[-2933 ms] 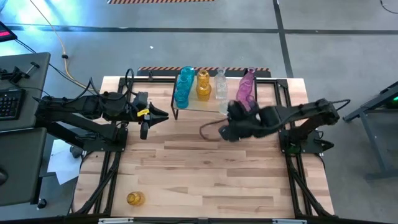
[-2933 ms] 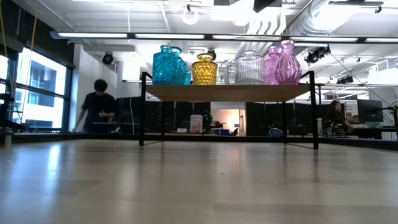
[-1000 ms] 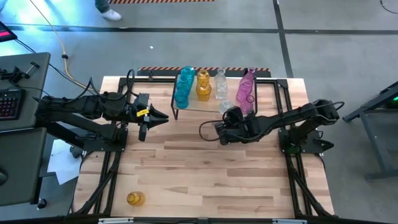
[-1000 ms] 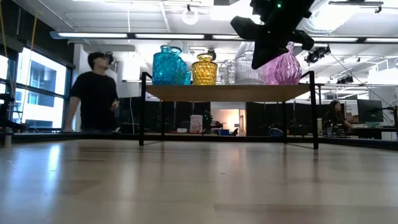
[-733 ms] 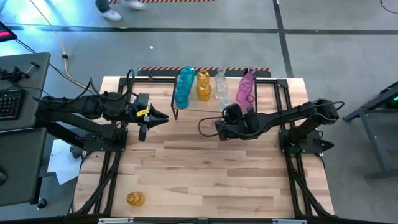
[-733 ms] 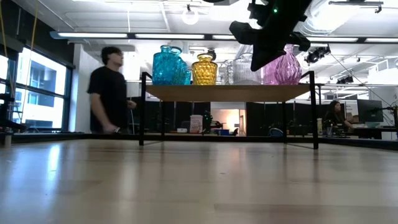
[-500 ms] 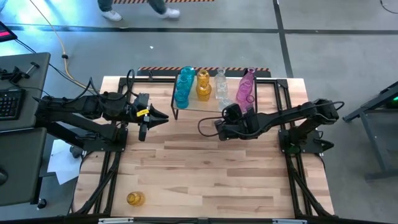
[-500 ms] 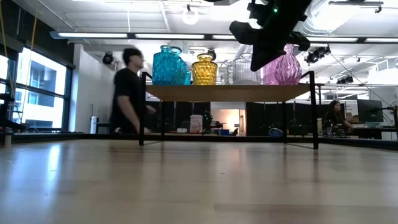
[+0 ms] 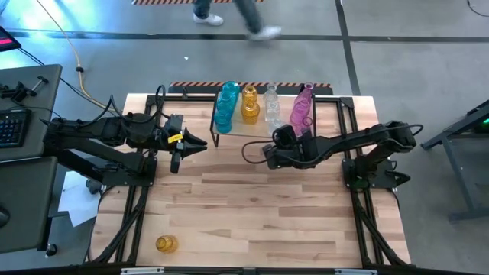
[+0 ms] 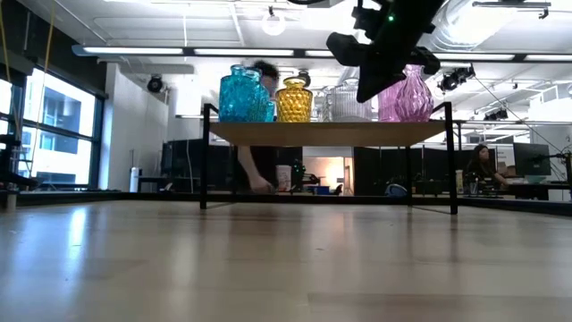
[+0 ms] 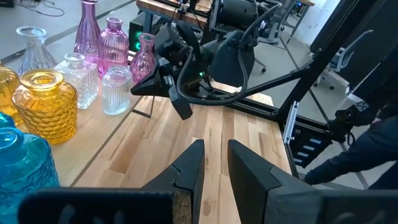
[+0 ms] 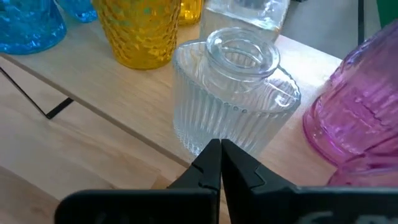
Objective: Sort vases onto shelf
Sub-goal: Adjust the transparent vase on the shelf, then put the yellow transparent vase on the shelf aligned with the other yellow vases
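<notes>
Glass vases (image 9: 250, 105) mostly on shelf (image 9: 243, 130); one yellow vase (image 9: 166, 244) left on desk; right gripper (image 12: 220, 163) closed, empty, beside shelf; left gripper (image 11: 212, 163) slightly parted, empty.

Teal, amber, clear and pink vases (image 9: 250, 105) stand upright on the shelf (image 10: 327, 132).

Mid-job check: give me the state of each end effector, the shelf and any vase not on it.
Right end effector: shut, empty, at the clear ribbed vase on the shelf edge.
Left end effector: slightly open, empty, waiting left of the shelf.
Shelf: loaded with upright vases.
Yellow vase: alone at the table's near-left corner.
</notes>
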